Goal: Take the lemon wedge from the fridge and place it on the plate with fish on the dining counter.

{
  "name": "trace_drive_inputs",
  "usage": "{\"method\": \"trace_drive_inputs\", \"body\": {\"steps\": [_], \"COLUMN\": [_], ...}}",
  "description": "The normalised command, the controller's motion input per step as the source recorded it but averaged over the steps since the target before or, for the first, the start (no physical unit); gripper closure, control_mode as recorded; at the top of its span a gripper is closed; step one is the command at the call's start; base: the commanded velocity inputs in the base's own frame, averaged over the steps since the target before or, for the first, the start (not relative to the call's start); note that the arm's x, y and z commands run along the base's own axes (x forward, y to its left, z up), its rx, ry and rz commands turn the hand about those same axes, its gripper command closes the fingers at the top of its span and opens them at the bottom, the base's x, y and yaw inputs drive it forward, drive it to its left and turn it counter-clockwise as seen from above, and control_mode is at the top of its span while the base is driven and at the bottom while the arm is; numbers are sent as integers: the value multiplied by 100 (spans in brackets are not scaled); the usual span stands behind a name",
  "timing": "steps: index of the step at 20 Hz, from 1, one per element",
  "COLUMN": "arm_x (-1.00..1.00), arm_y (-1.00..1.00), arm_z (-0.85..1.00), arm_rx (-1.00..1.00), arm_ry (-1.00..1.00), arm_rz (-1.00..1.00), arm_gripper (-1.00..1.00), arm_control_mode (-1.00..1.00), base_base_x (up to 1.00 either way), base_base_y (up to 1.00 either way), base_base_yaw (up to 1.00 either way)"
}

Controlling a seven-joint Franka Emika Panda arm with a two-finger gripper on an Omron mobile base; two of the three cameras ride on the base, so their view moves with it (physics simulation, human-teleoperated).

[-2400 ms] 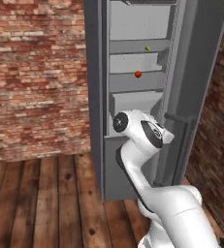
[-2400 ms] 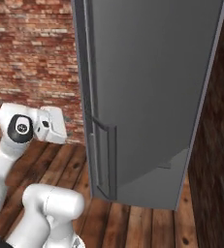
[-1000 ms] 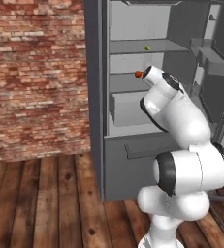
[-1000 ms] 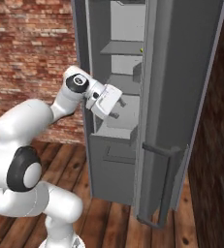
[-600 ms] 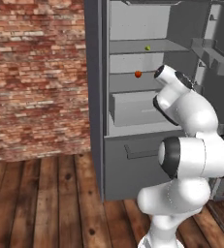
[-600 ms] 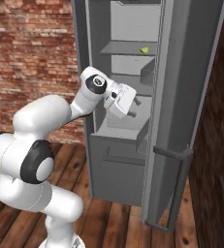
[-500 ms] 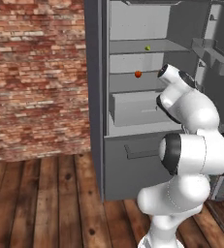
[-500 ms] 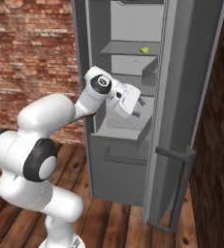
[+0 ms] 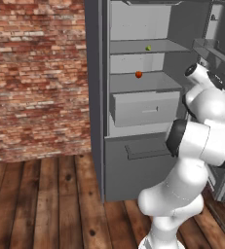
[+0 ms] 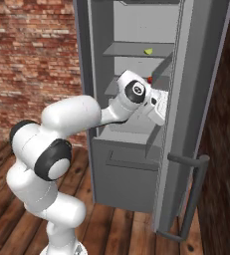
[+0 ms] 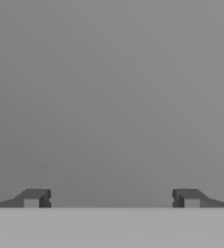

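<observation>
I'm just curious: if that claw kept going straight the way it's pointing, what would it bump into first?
Probably the inner side of the open fridge door: the hand view past the open gripper is plain grey. The lemon wedge sits on a higher shelf, off that line.

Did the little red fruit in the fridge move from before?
No. The red fruit sits at the same spot on its shelf, one shelf below the lemon wedge.

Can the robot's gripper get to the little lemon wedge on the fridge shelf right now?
Probably yes. The fridge door is open and the lemon wedge lies bare on an upper shelf. The gripper is open and empty, but faces the open door lower down, so it must rise and turn first.
</observation>
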Motion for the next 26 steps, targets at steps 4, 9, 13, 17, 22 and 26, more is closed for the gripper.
{"method": "trace_drive_inputs", "body": {"steps": [4, 9, 13, 17, 22, 26], "arm_x": [2, 1, -17, -40, -22, -11], "arm_y": [-90, -62, 4, 94, 100, 100], "arm_z": [-5, -2, 0, -2, 11, 25], "arm_rx": [2, 2, -1, -21, -18, -3], "arm_ry": [-3, -1, 0, -1, 0, 8], "arm_rz": [12, 16, 3, 22, 46, 56], "arm_gripper": [-100, -100, -100, -100, -100, -100], "arm_control_mode": [-100, -100, -100, -100, -100, -100], "base_base_x": [0, 0, 0, 0, 0, 0], "base_base_y": [0, 0, 0, 0, 0, 0], "base_base_yaw": [0, 0, 0, 0, 0, 0]}}
